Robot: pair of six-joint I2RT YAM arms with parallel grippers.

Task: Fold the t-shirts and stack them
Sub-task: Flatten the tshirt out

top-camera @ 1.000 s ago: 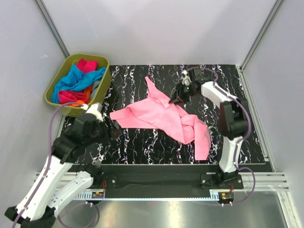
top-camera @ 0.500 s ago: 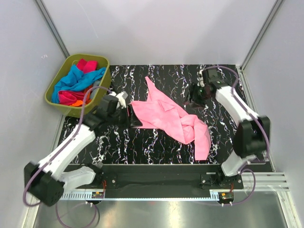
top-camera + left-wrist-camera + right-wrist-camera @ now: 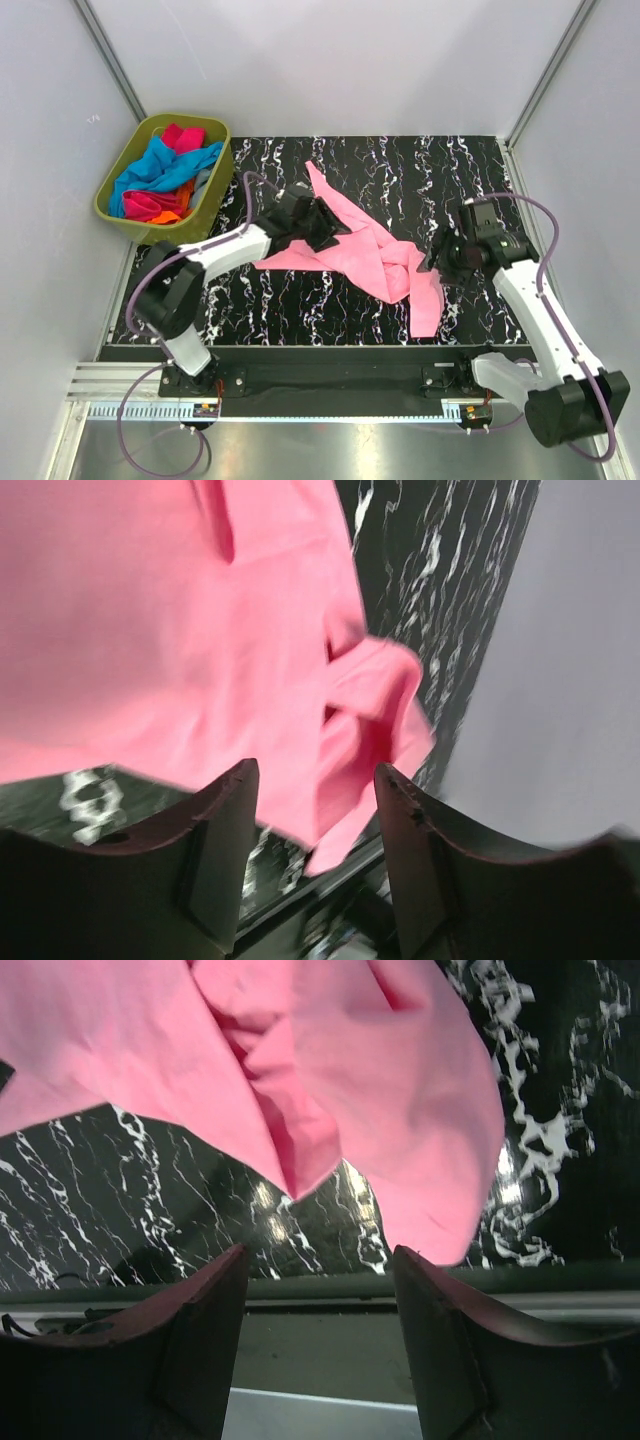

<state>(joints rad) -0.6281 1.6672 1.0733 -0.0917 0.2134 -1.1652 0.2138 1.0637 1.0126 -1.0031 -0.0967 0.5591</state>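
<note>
Both arms have swung in on the light pink t-shirt (image 3: 350, 245) over the last second. The left jaws, which were back by the left edge, now sit over the shirt's far-left part, and the right jaws have come from the shirt's far edge to hover beside its bunched right end. Through the left wrist camera I see the left jaws wide apart with nothing between them and pink cloth just beyond the tips. The right wrist camera shows the same: the right jaws are spread and empty over the shirt's near edge and the worktop (image 3: 300, 300). I read this as both lining up to pinch opposite ends and pull the cloth flat, because it lies crumpled mid-worktop with one tongue pointing far, a knot of folds at the right and a strip trailing near right. The left arm (image 3: 220, 255) stretches across from its base, and the right arm (image 3: 525, 290) bends in from the right. Other t-shirts (image 3: 160, 175) wait heaped in the olive bin (image 3: 150, 230) at the far left.
</note>
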